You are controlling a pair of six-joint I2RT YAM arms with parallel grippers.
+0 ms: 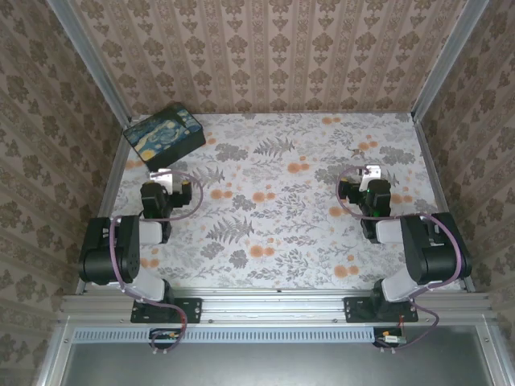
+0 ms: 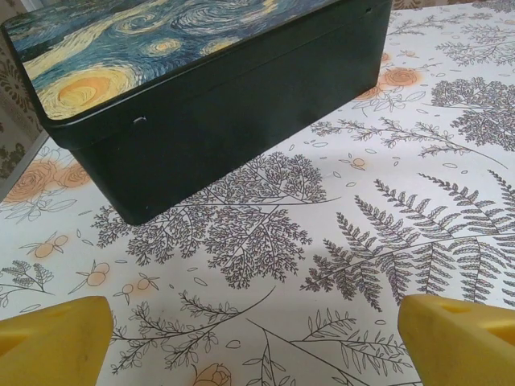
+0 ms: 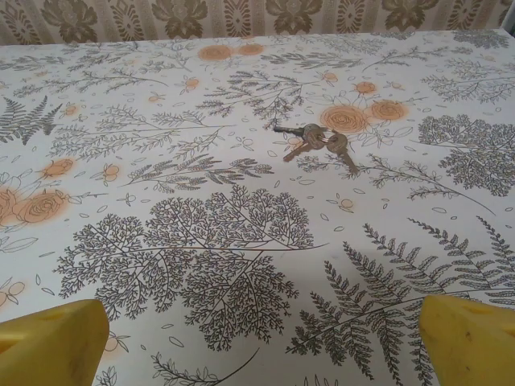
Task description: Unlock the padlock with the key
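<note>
Task not yet begun: left tool point(image 2: 256, 342) and right tool point(image 3: 257, 342) are held wide and empty; key bunch point(image 3: 318, 141) is seen lying on the table point(image 3: 201, 241) ahead of the right tool, padlock not told apart within it.

The tablecloth point(image 1: 273, 173) is white, printed with grey ferns and orange blossoms. The box point(image 2: 241, 121) has black sides and a lid of swirling blue and yellow (a painted night sky). The walls point(image 1: 265, 56) carry beige-and-brown floral stripes. The fingers point(image 3: 52, 342) are yellow, the keys point(image 3: 318, 143) brassy.
</note>
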